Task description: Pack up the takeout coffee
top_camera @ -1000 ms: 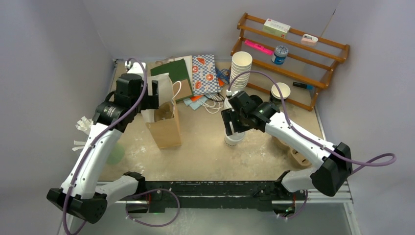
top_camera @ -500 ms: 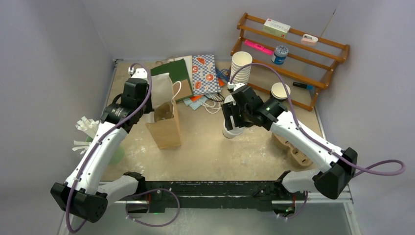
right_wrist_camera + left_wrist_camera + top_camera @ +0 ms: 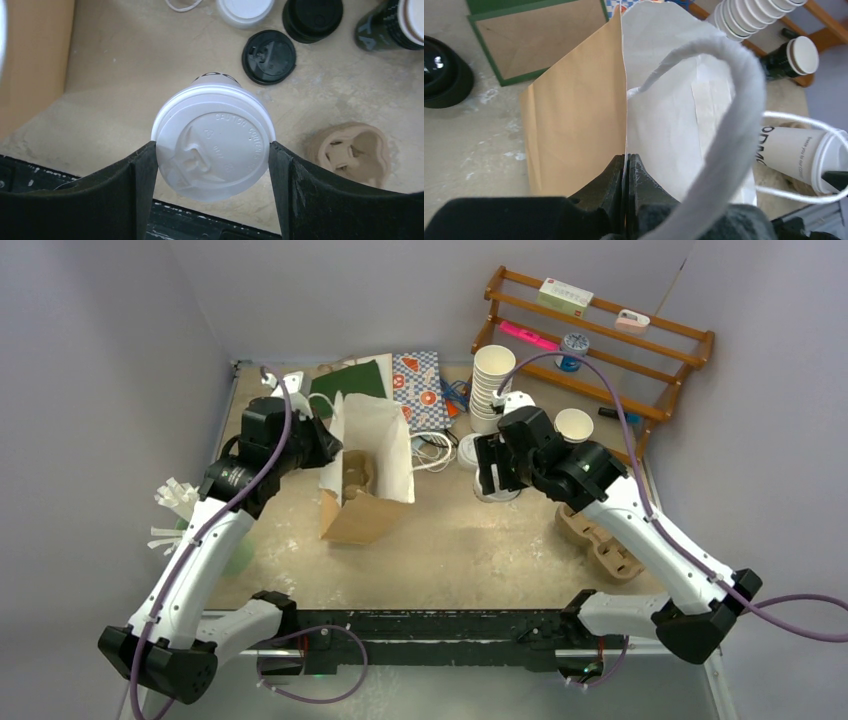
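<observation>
The paper bag (image 3: 365,485) stands left of centre on the tabletop (image 3: 450,540), its 9 o'clock rim between the left gripper's (image 3: 626,170) jaws. At its 3 o'clock the lidded cup (image 3: 214,150) sits between the right gripper's (image 3: 497,480) jaws. Around the cup: a loose lid (image 3: 468,450) at 11 o'clock, a stack of cups (image 3: 492,385) at 12, an open cup (image 3: 573,425) at 2, a carrier (image 3: 600,540) at 4. Flat bags (image 3: 420,390) lie at the paper bag's 12; the rack (image 3: 680,328) stands behind the stack.
</observation>
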Motion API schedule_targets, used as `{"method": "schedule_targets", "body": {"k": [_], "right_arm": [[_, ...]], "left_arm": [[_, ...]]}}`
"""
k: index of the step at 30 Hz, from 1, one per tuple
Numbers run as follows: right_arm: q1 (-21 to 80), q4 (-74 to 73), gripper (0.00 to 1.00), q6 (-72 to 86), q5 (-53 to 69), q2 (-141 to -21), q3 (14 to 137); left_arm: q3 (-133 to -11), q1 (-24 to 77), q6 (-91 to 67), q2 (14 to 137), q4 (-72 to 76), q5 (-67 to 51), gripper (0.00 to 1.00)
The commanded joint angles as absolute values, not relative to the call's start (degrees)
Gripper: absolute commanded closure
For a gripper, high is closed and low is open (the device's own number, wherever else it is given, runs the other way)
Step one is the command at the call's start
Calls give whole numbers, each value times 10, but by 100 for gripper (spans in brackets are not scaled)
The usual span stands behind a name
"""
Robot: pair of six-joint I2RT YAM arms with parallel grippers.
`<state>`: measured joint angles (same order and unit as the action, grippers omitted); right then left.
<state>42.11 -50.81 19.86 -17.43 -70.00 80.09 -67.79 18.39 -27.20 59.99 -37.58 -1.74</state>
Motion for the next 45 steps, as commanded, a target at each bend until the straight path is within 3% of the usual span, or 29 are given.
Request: {"method": "schedule_targets", "body": {"k": [1,11,23,34,41,45], "right_arm": [[424,-558,38,196,-248,-681,852],[424,-630,38,187,-330,-676,953],[424,-678,41,179,-407,-733,1138],[425,-672,43,138,-195,-876,1348],[432,-630,47,146,-51,-914,1334],[464,-621,47,151,-45,-922,1312]], "left_arm": [[-703,187,-330,587,-319,-103,100],[-699,304,-386,620,-243,-110,100],[-601,358,-426,633,-140,-85,100],[-551,368,-421,608,-98,-78,100],[-491,377,-492,549,-47,-35,100],[-446,390,-550,512,-16,-1,100]]}}
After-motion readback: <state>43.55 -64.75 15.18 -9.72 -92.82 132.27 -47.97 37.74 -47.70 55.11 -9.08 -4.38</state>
